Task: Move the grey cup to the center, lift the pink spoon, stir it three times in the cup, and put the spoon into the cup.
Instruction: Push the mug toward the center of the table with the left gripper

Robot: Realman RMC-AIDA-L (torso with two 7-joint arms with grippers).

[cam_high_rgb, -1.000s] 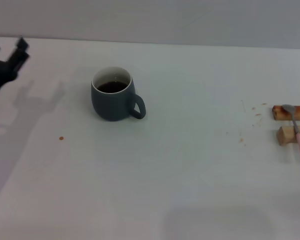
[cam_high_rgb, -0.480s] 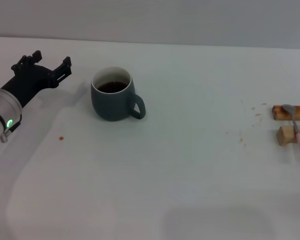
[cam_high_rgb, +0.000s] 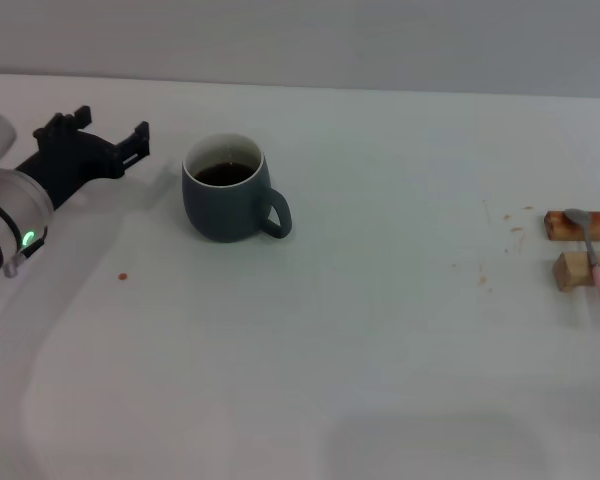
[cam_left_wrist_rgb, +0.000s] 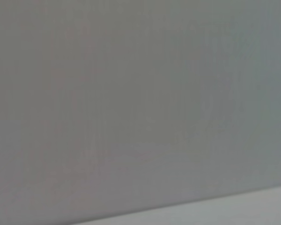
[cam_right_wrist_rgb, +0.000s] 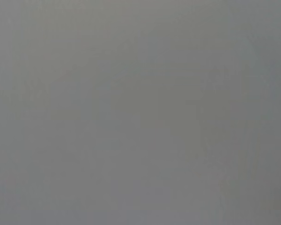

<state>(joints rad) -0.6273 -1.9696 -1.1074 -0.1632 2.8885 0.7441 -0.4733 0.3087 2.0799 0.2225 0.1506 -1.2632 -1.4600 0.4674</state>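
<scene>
The grey cup (cam_high_rgb: 225, 200) stands left of the table's middle in the head view, upright, with dark liquid inside and its handle toward the right. My left gripper (cam_high_rgb: 105, 132) is open and empty just left of the cup, apart from it. The pink spoon (cam_high_rgb: 593, 257) lies across two small tan wooden blocks (cam_high_rgb: 578, 247) at the far right edge, bowl toward the back. My right gripper is out of view. The right wrist view shows only a plain grey surface; the left also shows a white strip along the bottom.
A few small brown specks (cam_high_rgb: 123, 276) lie on the white table (cam_high_rgb: 380, 330), one left of the cup and several near the blocks. The table's back edge meets a grey wall.
My left gripper has come in from the far left edge toward the cup, then shifted slightly closer. The cup and spoon have not moved.
</scene>
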